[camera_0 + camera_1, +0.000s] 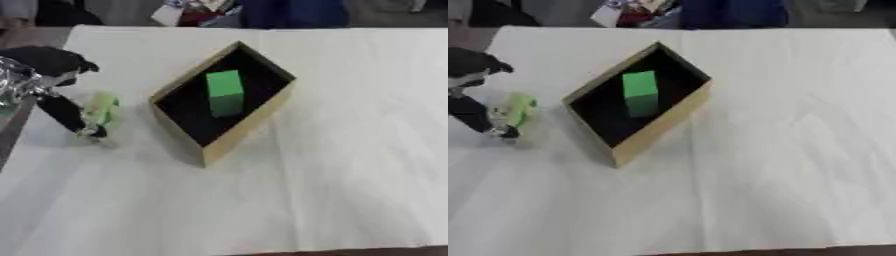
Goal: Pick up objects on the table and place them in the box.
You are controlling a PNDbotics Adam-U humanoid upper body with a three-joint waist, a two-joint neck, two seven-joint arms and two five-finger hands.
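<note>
We are looking down at a white-covered table (350,150) with the box (248,131) standing near its middle, turned so one corner is pointing toward us. A green block (225,92) is lying inside the box, near its middle. Our left hand (66,112) is reaching in well left of the box, close to the table's left edge, its dark fingers (87,129) pointing right, toward the box, beside a pale green object (103,107); they are spread open, not pinching it. The object is sitting just left of the box, apart from its wall. To the right of the box and nearer us, the cloth is lying bare out to the table's edges.
</note>
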